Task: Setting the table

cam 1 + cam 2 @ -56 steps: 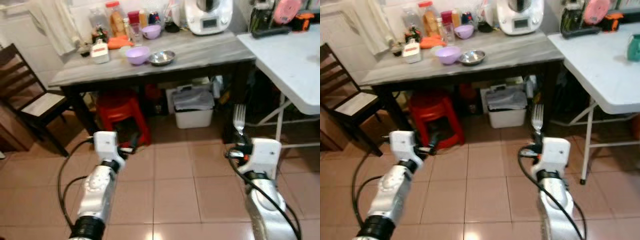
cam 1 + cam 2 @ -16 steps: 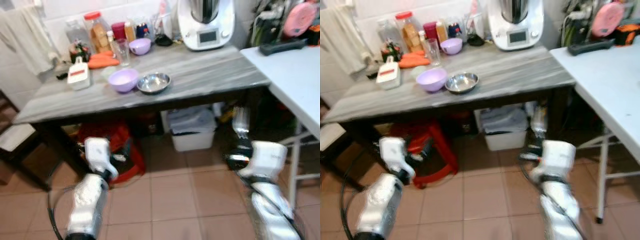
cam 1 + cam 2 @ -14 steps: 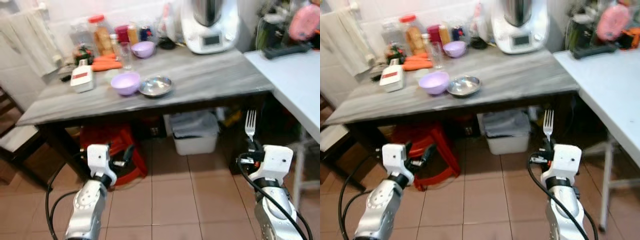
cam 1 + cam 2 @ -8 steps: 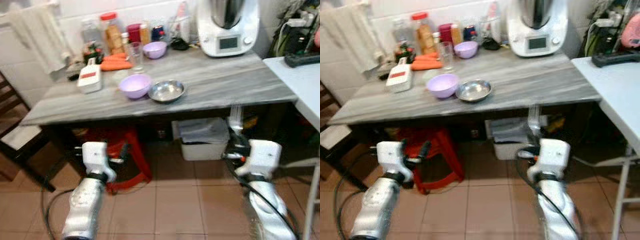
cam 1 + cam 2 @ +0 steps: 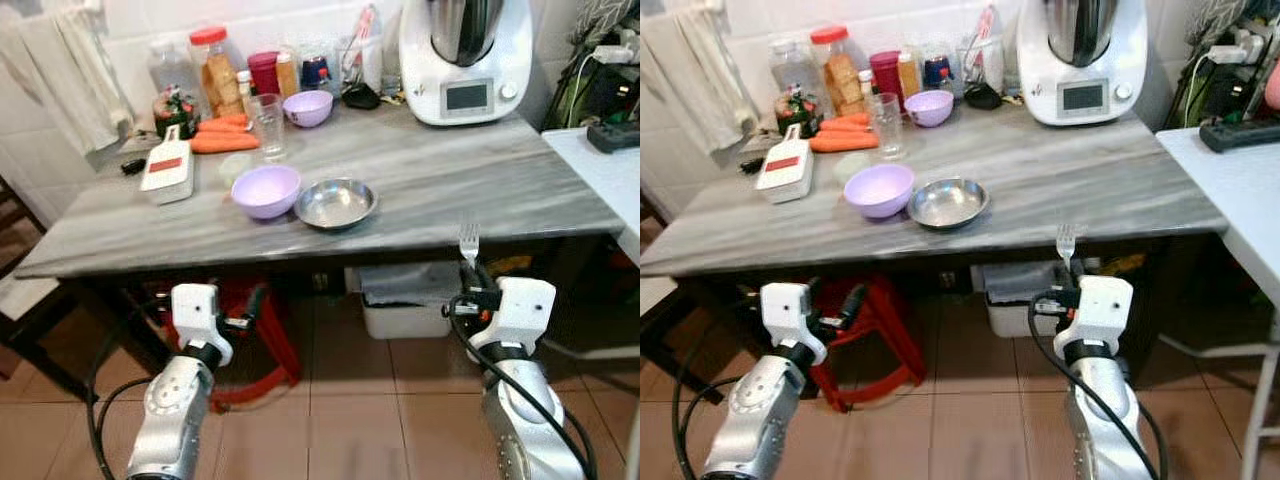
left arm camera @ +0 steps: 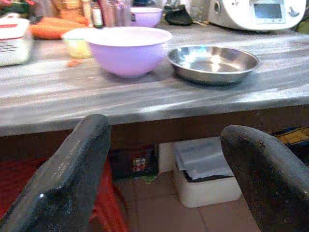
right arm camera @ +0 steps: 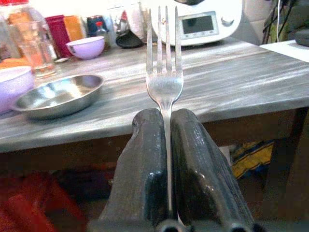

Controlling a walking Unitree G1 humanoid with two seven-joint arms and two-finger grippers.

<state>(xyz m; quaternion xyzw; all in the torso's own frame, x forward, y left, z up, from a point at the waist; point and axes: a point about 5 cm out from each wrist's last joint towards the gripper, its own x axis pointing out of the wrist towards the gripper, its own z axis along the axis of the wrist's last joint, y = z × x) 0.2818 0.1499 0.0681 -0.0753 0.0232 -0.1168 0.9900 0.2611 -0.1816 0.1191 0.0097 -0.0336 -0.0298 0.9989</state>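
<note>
Silver fork [image 7: 164, 72] level, tines forward, above table [image 5: 520, 190] edge.

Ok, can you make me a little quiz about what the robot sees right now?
1. True or false: the right gripper is shut on a fork.
2. Which sits beside the steel bowl? A) a lilac bowl B) a blue pan C) a green cup
3. Fill in: the left gripper has its fingers ____.

Key: 1 true; 2 A; 3 open.
</note>
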